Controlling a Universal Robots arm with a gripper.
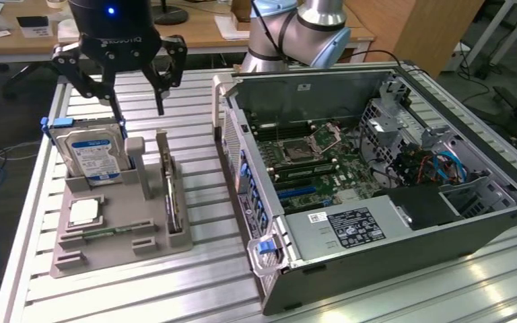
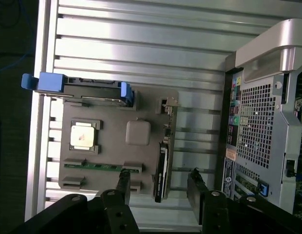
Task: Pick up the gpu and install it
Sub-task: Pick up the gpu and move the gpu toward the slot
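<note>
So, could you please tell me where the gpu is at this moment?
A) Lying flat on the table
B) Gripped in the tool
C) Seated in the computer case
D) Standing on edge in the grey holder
D: the gpu stands on edge in a slot of the grey holder, while the open tool hangs above, holding nothing.

The table (image 1: pixel 204 282) is shiny, ribbed metal. The grey holder (image 1: pixel 106 254) at the lower left of the frame looks like dull, smooth plastic. The computer case (image 1: pixel 402 262) is dark matt metal, and the gripper (image 1: pixel 137 111) is shiny black.
</note>
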